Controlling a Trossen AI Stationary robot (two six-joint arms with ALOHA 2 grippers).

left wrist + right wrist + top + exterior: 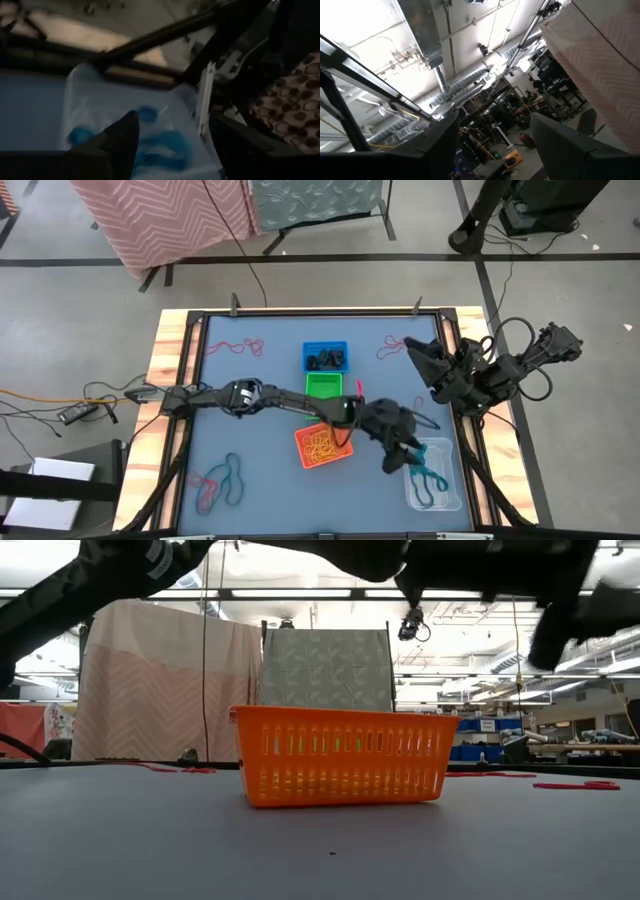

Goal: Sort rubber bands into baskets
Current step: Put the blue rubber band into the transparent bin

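While left gripper (408, 464) hangs released over clear tub (447, 498), teal bands (165, 152) below (light, floppy): pinch 1 strand.

High view is evenly lit for me, soft shadows only, edges straight. Low view: ceiling strip lights glare behind, near table (150, 840) soft, orange basket (340, 768) sharp. Left wrist view is dim and smeared; clear tub (150, 130) and its teal bands (160, 150) blur. Right wrist view blows out white at top left.
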